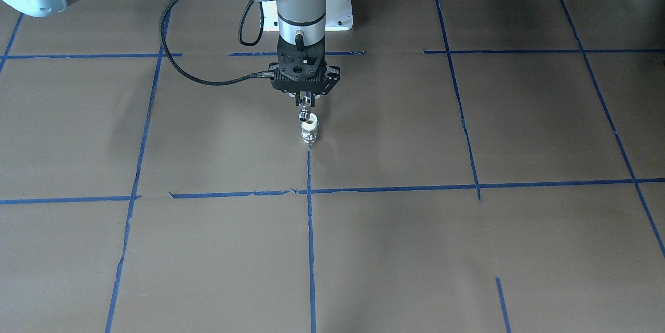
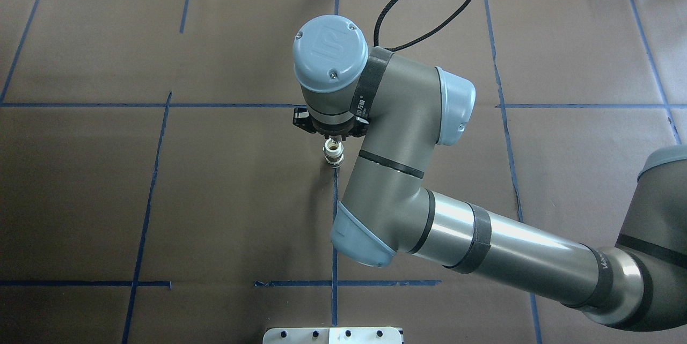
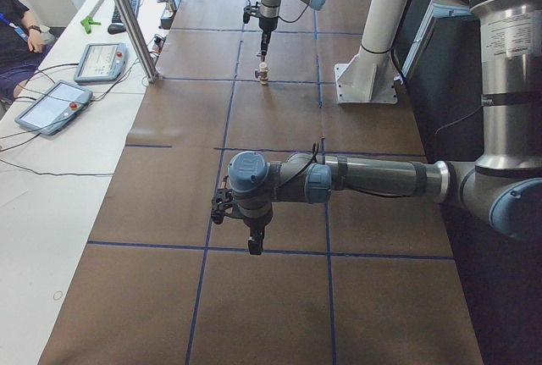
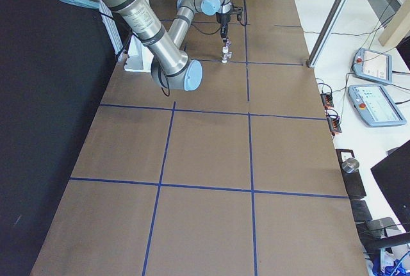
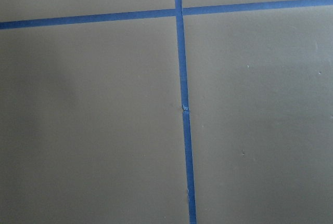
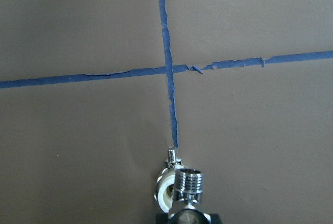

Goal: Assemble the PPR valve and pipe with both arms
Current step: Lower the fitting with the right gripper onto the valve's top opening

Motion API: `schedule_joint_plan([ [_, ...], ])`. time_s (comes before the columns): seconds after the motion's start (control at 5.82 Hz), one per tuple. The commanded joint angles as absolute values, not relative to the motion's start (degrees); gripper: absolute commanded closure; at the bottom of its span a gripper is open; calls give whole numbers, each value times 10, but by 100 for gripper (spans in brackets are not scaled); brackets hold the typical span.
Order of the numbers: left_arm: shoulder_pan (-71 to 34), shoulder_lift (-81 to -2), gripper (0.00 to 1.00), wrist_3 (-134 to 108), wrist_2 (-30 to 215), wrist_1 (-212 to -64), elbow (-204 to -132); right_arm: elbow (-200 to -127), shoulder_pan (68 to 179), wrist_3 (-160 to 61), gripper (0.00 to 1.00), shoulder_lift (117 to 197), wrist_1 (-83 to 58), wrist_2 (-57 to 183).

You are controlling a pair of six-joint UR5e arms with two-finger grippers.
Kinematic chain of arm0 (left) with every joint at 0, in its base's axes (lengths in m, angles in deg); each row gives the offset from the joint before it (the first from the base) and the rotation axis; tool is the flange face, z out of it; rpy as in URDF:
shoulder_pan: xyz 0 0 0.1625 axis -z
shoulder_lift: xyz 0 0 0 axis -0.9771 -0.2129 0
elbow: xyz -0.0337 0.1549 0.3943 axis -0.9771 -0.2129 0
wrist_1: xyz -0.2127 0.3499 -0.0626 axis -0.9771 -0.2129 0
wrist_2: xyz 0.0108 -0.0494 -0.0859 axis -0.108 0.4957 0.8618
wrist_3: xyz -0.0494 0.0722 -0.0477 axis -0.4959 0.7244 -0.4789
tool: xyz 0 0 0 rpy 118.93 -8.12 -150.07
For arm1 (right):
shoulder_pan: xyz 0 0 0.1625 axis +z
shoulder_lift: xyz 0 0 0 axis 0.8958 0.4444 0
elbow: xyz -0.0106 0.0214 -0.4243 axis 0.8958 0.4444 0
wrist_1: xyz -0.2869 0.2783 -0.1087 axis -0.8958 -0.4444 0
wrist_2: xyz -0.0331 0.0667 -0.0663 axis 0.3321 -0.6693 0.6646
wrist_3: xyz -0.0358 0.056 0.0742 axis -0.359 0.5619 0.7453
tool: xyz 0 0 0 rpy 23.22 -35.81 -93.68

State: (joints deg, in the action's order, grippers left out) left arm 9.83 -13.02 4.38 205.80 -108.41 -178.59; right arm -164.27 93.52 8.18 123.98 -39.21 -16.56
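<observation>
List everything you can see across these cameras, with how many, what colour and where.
PPR valve: one, white ends and metal middle, upright on the table at a tape line's end.
pipe: one, chrome, just above the valve.
table: one, brown covering.
tape lines: several, blue, gridding the table.
teach pendants: two, grey, on the white side bench.
pedestal base: one, white, robot's side of the table.
operator: one, dark clothes, partly seen by the bench.
right gripper: one, black, shut on the pipe.
left gripper: one, black, over bare table; open or shut unclear.
</observation>
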Motion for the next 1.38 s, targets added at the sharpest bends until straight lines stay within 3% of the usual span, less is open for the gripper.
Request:
schedule_joint_plan([
  [0.0, 98, -130, 0, 44, 2058, -1084, -1786, -1626, 935, 79, 100, 1231, -391, -162],
  [1.2, 98, -130, 0, 44, 2058, -1084, -1784, -1624, 925, 79, 100, 1233, -390, -161],
])
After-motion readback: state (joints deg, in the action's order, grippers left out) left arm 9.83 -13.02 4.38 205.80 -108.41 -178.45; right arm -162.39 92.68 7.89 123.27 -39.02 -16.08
